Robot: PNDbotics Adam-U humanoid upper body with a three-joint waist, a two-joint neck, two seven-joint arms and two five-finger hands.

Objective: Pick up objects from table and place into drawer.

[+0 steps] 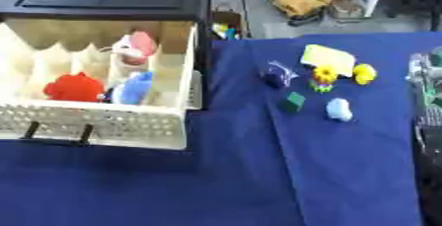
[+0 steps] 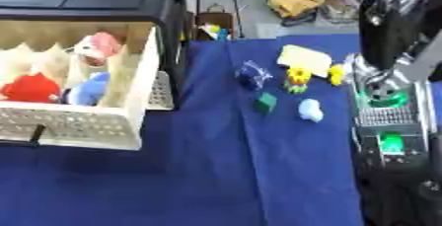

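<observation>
The toys, among them a pale blue toy [image 2: 310, 110] and green block [image 2: 265, 102], cluster near the counter's [image 2: 259, 180] far right edge, just left of the right arm [image 2: 384, 37]; neither robot hand can be clearly made out, so their state cannot be told. The open drawer [image 1: 95, 121] lies well left.

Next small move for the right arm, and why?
Probably swing the right arm left and down over the light blue toy, a table item lying near it. The drawer is open and already holds toys; the arm's hand cannot be clearly made out, and six items remain on the blue cloth.
</observation>
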